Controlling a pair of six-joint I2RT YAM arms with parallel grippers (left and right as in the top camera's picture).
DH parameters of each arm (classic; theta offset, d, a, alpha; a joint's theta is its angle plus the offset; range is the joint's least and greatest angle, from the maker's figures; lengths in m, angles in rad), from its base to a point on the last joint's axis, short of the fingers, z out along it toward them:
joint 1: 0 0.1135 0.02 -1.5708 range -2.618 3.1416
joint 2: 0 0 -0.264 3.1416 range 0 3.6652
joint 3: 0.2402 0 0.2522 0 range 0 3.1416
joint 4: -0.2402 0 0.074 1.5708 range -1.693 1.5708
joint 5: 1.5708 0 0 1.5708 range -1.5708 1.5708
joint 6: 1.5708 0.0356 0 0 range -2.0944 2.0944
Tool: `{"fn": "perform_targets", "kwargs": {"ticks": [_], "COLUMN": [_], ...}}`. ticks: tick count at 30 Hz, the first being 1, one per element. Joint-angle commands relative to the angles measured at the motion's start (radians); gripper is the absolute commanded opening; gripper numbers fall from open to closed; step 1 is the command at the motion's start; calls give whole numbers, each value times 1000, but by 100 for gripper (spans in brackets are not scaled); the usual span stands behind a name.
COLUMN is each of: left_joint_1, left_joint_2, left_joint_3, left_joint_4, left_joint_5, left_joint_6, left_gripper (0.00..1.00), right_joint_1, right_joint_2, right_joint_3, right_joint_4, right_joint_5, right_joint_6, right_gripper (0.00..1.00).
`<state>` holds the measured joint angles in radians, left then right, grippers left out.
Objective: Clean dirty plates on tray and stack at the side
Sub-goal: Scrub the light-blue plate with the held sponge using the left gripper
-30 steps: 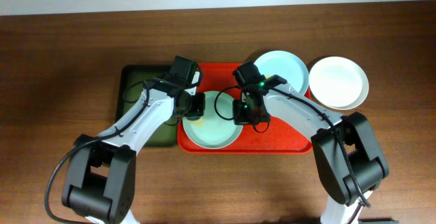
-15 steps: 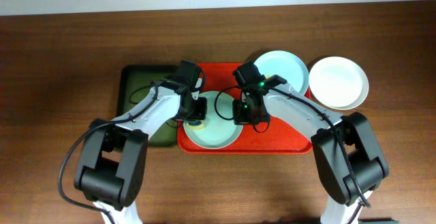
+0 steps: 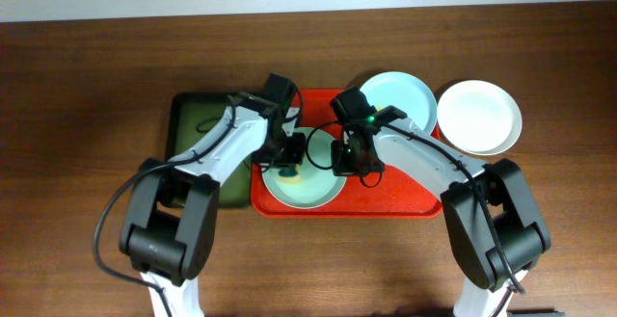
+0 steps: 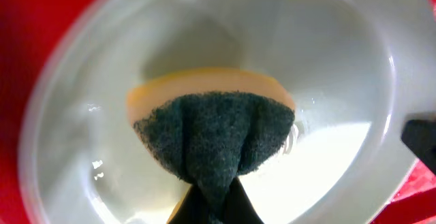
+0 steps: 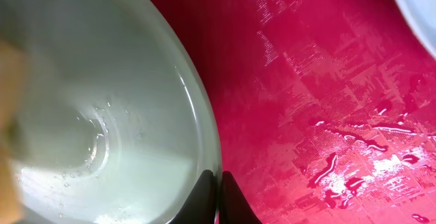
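A pale blue-green plate lies on the front left of the red tray. My left gripper is shut on a yellow sponge with a dark green scouring face, which presses into the plate's wet hollow. My right gripper is shut on that plate's right rim, the jaws pinching the edge over the wet tray. A second pale blue-green plate sits at the tray's back right corner. A white plate rests on the table to the right of the tray.
A dark green tray lies against the red tray's left side, under my left arm. Brown tabletop surrounds both trays. Water drops and streaks cover the red tray.
My left gripper has slid the sponge rightward from the plate's left edge toward its middle. The right gripper and the plates have stayed where they were.
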<state>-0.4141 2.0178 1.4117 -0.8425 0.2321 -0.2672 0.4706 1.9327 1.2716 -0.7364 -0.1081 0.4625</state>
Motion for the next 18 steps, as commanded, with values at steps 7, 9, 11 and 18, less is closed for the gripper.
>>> {"fn": "perform_targets", "kwargs": {"ticks": [7,9,11,18], "left_joint_1": [2,2,2,-11], "left_joint_2": [-119,-116,-115,-115], "left_joint_3": [-41,-100,-174,-338], "left_joint_4": [15,79,171,333], "left_joint_5": [-151,-151,-151,-148], "left_joint_6": [-10,-10,-10,-127], "left_gripper": [0,0,0,0], "right_joint_1": [7,7,7,7], "right_joint_2": [-11,-11,-11,-11], "right_joint_3": [-8,-8,-8,-8], "right_joint_4": [4,3,3,4], "right_joint_5": [-11,-11,-11,-11], "right_joint_6": [-14,-14,-14,-14], "right_gripper": [4,4,4,4]}}
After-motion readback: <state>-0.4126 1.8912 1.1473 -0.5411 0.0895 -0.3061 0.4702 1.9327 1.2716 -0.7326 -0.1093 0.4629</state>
